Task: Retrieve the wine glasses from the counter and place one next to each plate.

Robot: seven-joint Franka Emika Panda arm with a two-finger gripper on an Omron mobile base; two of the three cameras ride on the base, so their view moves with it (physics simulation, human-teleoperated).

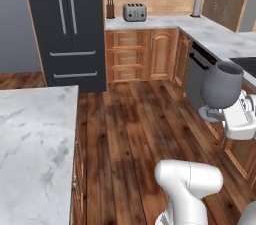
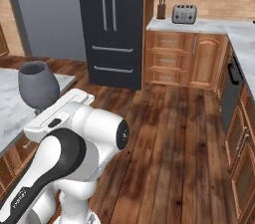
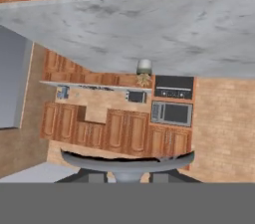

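wine glass (image 1: 223, 85) upright, clamped in the tool (image 1: 215, 114) above the floor (image 1: 130, 119).

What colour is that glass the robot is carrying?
Smoky grey, opaque; the wine glass shows best in the left base view.

No legible text, labels, brands, numbers or signs in any view, except the Franka name on the robot's arm. Checked the fridge (image 1: 70, 24), toaster (image 1: 134, 12), cabinet fronts (image 2: 172, 58) and marble worktop (image 1: 35, 139): all surfaces plain. The microwave (image 3: 172, 113) front is too small to read.
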